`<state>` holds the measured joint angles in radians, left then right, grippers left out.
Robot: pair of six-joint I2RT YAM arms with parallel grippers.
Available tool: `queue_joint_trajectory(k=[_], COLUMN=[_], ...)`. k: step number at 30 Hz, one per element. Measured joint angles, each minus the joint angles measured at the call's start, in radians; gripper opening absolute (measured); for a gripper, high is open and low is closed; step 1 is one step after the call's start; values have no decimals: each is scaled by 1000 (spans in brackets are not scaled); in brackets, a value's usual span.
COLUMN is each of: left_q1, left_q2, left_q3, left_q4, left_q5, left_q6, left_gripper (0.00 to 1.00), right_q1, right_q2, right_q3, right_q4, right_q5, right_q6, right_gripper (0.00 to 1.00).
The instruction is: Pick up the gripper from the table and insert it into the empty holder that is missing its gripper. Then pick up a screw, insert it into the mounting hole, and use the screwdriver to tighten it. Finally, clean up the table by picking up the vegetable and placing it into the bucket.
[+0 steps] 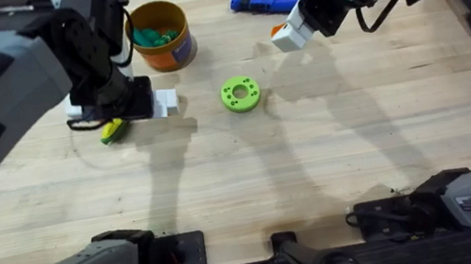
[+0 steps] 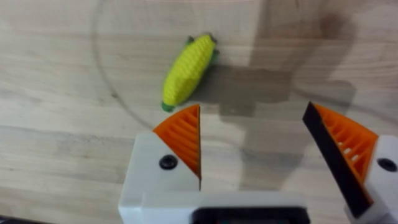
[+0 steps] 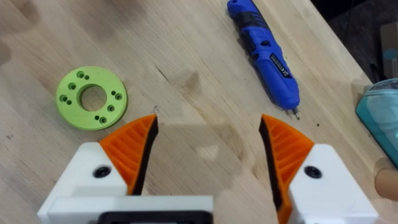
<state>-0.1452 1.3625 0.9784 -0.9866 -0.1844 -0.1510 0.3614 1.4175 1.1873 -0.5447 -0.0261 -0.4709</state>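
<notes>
Hovering low over the table (image 1: 335,163), left gripper (image 2: 255,146) has jaws spread wide, nothing between the orange pads (image 2: 181,138). Vegetable (image 2: 186,70) lies flat on the wood just ahead of the jaws and off toward the left-hand pad's side, not yet between them; its near green end sits just beyond that pad's tip, apart from it. Long axis runs diagonal to the jaw line, far end leaning in toward the gap's centreline. Judgement: cleanup step is the one in hand, and the coming move turns on this offset, so the gripper likely needs a short shift ahead and sideways, maybe some wrist roll, so the pads close across the short width and not along the length. Left arm is clearly the nearer one; overhead shows it right over the vegetable (image 1: 112,131). Risk: a pad tip could nudge the piece and roll it away. Bucket (image 1: 161,36) stands beyond the left gripper (image 1: 155,105), near, with teal pieces (image 1: 154,37) inside, so the carry looks short. Green ring (image 1: 240,93) lies between the two arms. Right gripper (image 3: 208,149) is also wide and empty, well apart from the vegetable; ring (image 3: 92,98) is ahead of one pad side, screwdriver (image 3: 264,53) farther ahead on the other side, lying flat, tip pointing back toward the jaws. Overhead puts the right gripper (image 1: 294,33) just beside the screwdriver (image 1: 267,0).
</notes>
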Motion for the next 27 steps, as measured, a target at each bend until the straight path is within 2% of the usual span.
queue_joint_trajectory(k=[7,11,21,24,27], left_q1=[0,0,13,69,161], left_q2=[19,20,20,20,26], left_q3=[4,18,99,99,99], left_q4=[-9,-28,-51,-46,-29], left_q5=[-6,-3,2,33,88], left_q6=[17,69,471,571,656], left_gripper=[987,987,987,987,987], right_q1=[0,0,0,0,0], right_q2=[1,1,1,1,1], right_q3=[0,0,0,0,0], right_q4=[-11,-11,-11,-11,-11], right_q5=[0,0,0,0,0], right_q6=[0,0,0,0,0], right_gripper=[973,973,973,973,973])
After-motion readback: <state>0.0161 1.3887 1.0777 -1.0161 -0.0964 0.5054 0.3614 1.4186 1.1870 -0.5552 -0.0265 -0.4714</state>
